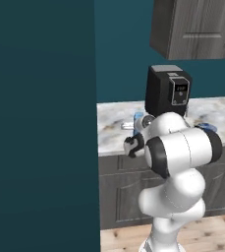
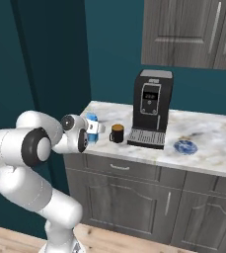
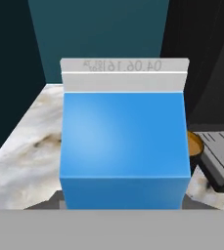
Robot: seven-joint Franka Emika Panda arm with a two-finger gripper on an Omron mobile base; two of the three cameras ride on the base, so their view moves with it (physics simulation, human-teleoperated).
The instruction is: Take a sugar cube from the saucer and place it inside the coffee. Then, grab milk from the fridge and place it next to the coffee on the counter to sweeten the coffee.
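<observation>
- The gripper (image 2: pixel 95 128) carries the milk (image 3: pixel 124 146), a bright blue carton with a pale top strip; in the hand view the carton sits right against the camera, so the jaws look closed on its 2 sides, though the fingers themselves are hidden behind it.
- From the right base view the carton (image 2: pixel 92 123) hangs over the left end of the counter (image 2: pixel 203 158), just left of the coffee (image 2: pixel 117 133), which stands beside the coffee machine (image 2: pixel 150 108).
- The saucer (image 2: pixel 185 147) lies well apart, on the far side of the machine.
- In the left base view the arm's own bulk covers most of the hand; only a bit of blue shows near the counter edge.
- The step in hand seems to be the last one: setting the milk next to the cup.
- To do it well, I would keep the carton upright, lower it straight onto bare marble left of the cup (the cup's orange-brown top (image 3: pixel 195 145) shows at the carton's right edge, so they are already close), and open the jaws only once the base rests flat.
- Drifting right risks nudging the cup.
</observation>
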